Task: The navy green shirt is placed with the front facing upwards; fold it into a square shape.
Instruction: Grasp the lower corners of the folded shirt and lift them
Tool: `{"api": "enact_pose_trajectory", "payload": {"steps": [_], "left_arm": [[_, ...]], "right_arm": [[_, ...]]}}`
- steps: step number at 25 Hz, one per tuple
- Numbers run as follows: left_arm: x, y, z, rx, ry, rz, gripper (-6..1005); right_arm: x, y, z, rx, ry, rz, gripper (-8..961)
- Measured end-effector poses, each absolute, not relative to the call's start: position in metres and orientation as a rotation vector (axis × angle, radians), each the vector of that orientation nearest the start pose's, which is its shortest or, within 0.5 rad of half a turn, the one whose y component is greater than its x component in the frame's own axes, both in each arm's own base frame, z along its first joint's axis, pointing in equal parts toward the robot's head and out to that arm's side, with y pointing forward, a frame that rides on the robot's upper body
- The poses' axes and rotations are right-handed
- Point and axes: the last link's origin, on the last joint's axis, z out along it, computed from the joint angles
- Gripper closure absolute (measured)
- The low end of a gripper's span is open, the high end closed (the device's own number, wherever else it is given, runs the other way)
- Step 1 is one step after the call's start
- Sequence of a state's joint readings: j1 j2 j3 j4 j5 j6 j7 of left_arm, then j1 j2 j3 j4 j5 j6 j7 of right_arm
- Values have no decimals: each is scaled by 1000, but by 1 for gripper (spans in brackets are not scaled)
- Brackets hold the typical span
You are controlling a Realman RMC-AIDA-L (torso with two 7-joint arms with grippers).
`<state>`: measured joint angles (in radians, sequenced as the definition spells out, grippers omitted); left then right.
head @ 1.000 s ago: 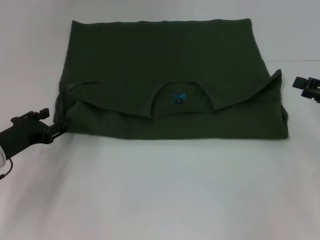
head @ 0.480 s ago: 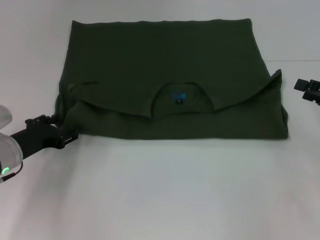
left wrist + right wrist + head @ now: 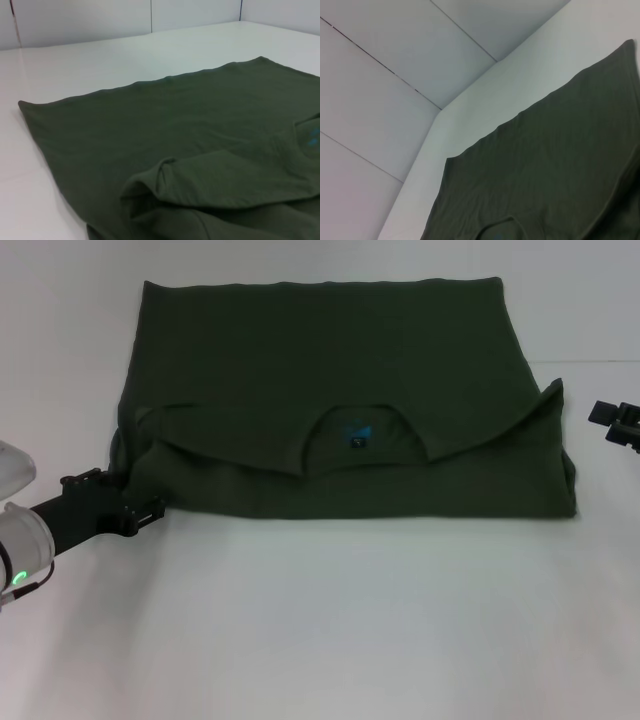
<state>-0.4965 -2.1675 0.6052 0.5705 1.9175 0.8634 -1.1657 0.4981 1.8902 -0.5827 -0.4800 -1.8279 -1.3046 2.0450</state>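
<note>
1. The navy green shirt (image 3: pixel 330 390) is dark olive cotton, lying flat on the table
2. It is already folded into a wide block: the collar end is turned over onto the body, so the round neck opening faces up near the middle
3. A small blue label (image 3: pixel 356 432) shows inside the neck
4. The near edge runs straight; the far edge lies flat and slightly wavy
5. One corner pokes up at the right side
</note>
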Motion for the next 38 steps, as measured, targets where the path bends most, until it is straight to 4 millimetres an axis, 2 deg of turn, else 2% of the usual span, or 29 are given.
{"api": "enact_pose_trajectory", "payload": {"steps": [10, 19, 26, 31, 38], "left_arm": [[-334, 365, -14, -2144, -737, -309, 371], [-331, 367, -14, -2150, -729, -315, 735], [-330, 368, -12, -2148, -733, -327, 966], [-328, 367, -11, -2154, -732, -347, 966], [-330, 366, -9, -2145, -747, -354, 966]], "right_arm": [[339, 362, 80, -1946, 1602, 877, 273], [339, 380, 69, -1943, 1628, 671, 276], [327, 397, 44, -1968, 1611, 536, 277], [322, 399, 32, -1985, 1602, 504, 276], [333, 392, 35, -1955, 1614, 485, 290]]}}
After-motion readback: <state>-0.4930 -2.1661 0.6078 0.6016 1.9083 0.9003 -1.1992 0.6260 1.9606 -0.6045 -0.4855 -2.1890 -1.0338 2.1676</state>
